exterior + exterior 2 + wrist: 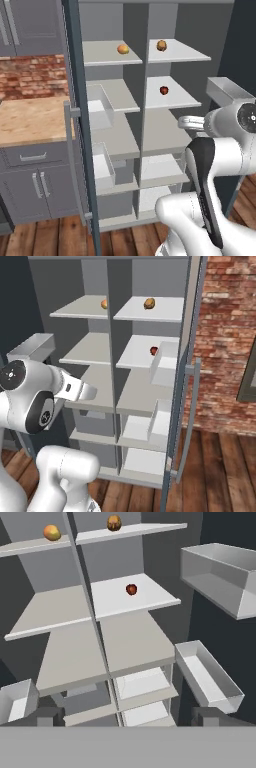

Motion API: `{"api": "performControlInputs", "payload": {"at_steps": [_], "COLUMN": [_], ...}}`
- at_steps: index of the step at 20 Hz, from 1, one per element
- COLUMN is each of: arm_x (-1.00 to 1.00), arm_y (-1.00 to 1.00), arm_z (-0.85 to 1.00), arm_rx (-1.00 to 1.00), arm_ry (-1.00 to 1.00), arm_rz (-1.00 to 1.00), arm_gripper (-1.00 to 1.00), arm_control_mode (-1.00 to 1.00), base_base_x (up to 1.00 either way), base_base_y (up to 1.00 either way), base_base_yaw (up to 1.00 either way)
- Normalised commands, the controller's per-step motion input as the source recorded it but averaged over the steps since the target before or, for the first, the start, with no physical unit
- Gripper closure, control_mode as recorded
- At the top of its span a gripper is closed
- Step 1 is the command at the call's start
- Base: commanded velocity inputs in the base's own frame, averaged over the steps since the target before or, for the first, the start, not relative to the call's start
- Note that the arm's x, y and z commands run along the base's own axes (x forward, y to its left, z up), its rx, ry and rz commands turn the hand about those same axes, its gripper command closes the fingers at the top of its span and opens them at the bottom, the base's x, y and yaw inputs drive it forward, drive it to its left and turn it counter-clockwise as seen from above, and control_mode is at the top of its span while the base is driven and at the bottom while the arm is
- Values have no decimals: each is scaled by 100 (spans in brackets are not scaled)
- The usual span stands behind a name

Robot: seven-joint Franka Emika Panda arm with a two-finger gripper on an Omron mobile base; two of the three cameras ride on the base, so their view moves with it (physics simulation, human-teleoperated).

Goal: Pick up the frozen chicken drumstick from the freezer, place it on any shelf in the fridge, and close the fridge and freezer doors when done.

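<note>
Chicken drumstick (161,45): small lumpy golden-brown piece, resting on the top shelf (190,54) of the right-hand compartment, near its back; also seen at the top of the hand view (114,522) and in the right base view (149,303).

Orange fruit (123,49): smooth and round, on the top shelf of the left-hand compartment, level with the drumstick across the centre divider.

Apple (164,90): small, dark red, on the second shelf of the right-hand compartment, directly below the drumstick's shelf.

Tall slate-grey unit (175,20): both compartments stand open, with pale grey shelves stacked top to bottom. Lower shelves bare.

Doors: left door (77,90) swung wide, carrying a long grey handle and clear bins (100,107) on its inner face; right door (187,356) likewise open, with bins.

End effector (127,716): two dark tips wide apart at the bottom of the hand view, holding nothing, set well back from the shelves and facing the open unit.

Surroundings: wooden counter (30,120) over grey cabinets to the left, brick wall (225,331), plank floor.
</note>
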Motion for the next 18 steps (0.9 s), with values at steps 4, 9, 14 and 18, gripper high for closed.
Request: {"api": "performControlInputs", "payload": {"at_steps": [4, 9, 14, 18], "arm_x": [0, 0, 0, 0], "arm_y": [0, 0, 0, 0], "arm_z": [0, 0, 0, 0], "arm_rx": [0, 0, 0, 0], "arm_ry": [0, 0, 0, 0], "arm_rz": [0, 0, 0, 0], "arm_gripper": [-100, -100, -100, -100], "arm_control_mode": [100, 100, 100, 100], "base_base_x": [-5, 0, -5, -13], "base_base_y": [0, -19, -29, -3], "base_base_yaw": [0, 0, 0, 0]}}
